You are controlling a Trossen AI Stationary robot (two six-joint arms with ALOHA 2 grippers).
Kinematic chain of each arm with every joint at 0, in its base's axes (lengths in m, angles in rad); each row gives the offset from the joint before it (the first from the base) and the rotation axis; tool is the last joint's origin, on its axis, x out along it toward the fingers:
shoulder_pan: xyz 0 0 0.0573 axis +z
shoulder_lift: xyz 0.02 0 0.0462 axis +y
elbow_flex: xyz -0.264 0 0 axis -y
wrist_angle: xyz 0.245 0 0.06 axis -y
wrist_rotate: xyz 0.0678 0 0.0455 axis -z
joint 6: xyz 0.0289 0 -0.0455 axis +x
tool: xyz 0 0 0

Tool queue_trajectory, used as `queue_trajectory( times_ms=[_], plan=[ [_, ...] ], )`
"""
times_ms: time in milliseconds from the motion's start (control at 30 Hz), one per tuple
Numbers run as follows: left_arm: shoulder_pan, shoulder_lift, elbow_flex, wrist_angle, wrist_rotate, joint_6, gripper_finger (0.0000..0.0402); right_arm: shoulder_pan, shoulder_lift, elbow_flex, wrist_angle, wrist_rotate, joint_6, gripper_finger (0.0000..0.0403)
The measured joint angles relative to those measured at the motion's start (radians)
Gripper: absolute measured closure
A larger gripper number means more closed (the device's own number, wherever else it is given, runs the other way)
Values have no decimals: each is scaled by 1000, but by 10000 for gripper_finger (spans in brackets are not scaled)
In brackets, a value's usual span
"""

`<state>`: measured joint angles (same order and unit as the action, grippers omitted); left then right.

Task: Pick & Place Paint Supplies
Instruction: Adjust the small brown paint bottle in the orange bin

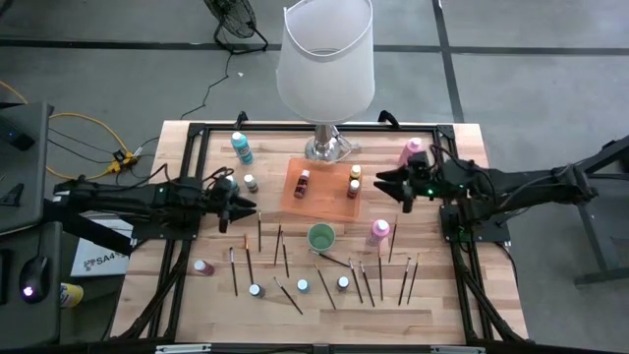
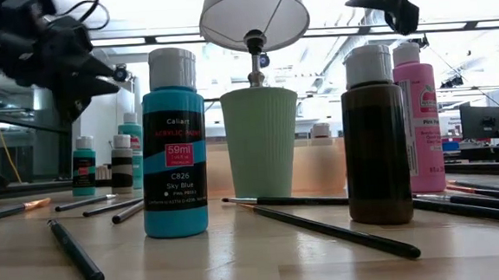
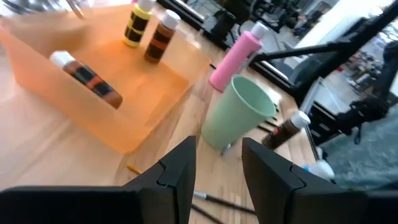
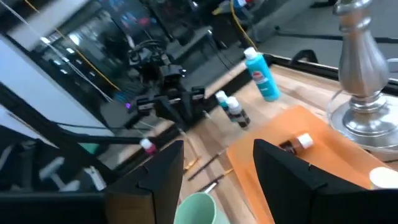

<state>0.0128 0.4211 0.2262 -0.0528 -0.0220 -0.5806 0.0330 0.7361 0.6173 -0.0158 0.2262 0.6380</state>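
Note:
Paint supplies are spread over the wooden table (image 1: 177,295). An orange tray (image 1: 326,202) holds three small bottles: one lying down (image 3: 87,78) and two standing (image 3: 149,28). A mint cup (image 1: 321,236) stands in front of the tray, a pink bottle (image 1: 378,231) to its right, and thin dark brushes (image 1: 285,258) lie around it. Small bottles (image 1: 303,285) stand near the front. My left gripper (image 1: 251,208) hovers open, left of the tray, above the table. My right gripper (image 1: 380,180) hovers open beside the tray's right end. Neither holds anything.
A big lamp with a white shade (image 1: 326,59) stands on its metal base (image 1: 327,147) behind the tray. A teal bottle (image 1: 241,147) and a small bottle (image 1: 251,182) stand at the far left, another pink bottle (image 1: 413,149) at the far right, and a pink-capped one (image 1: 201,266) stands at the near left.

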Motion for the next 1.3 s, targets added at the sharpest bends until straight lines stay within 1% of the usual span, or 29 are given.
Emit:
queue_trajectory(
  times_ms=[167,333,500,667,767,900,1000,1100,1200,1300],
  plan=[
    [0,216,166,-3,-67,-1,275,0,-72,-86,57,-28,-21,215],
    [0,456,349,-25,-71,-4,275,0,-136,-111,50,-67,-51,215],
    [1,674,522,-119,-75,-38,275,0,-295,-166,50,-107,-88,215],
    [1,818,653,-181,-78,-57,275,0,-441,-243,55,-156,-84,215],
    [5,864,708,-201,-98,-73,275,0,-491,-272,53,-178,-91,215],
    [44,879,749,-243,-120,-117,275,0,-534,-323,45,-186,-116,215],
    [84,879,750,-266,-122,-158,275,0,-554,-353,59,-211,-134,215],
    [117,880,750,-272,-100,-164,275,0,-567,-399,99,-250,-120,215],
    [127,880,750,-272,-85,-184,275,0,-575,-444,156,-294,-97,215],
    [127,880,750,-272,-98,-187,275,0,-580,-492,205,-304,-88,215]
  ],
)
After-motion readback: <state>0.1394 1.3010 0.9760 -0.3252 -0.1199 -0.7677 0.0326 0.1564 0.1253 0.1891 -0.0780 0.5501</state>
